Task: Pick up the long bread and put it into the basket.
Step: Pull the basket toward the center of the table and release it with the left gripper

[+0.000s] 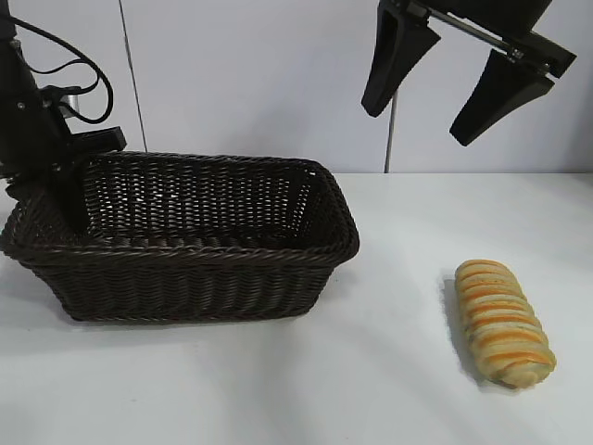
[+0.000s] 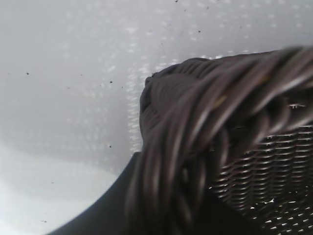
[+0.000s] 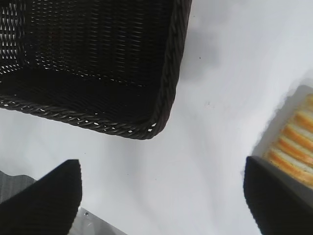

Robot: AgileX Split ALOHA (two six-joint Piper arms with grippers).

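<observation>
The right gripper hangs wide open and empty, high above the long bread. It should descend straddling the loaf crosswise. The left gripper pinches the basket rim.

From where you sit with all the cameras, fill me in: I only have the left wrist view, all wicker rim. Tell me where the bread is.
Observer: The long bread lies on the table, outside the basket, off its right end in the exterior view.
Operator: Report the right gripper.
Observer: The right gripper hangs open, high above the table between basket and bread, holding nothing.
Operator: Now tell me what's in the basket.
Observer: Nothing shows inside it.
Operator: Place my left gripper.
Observer: The left gripper is down at the basket's left end, by the rim.
</observation>
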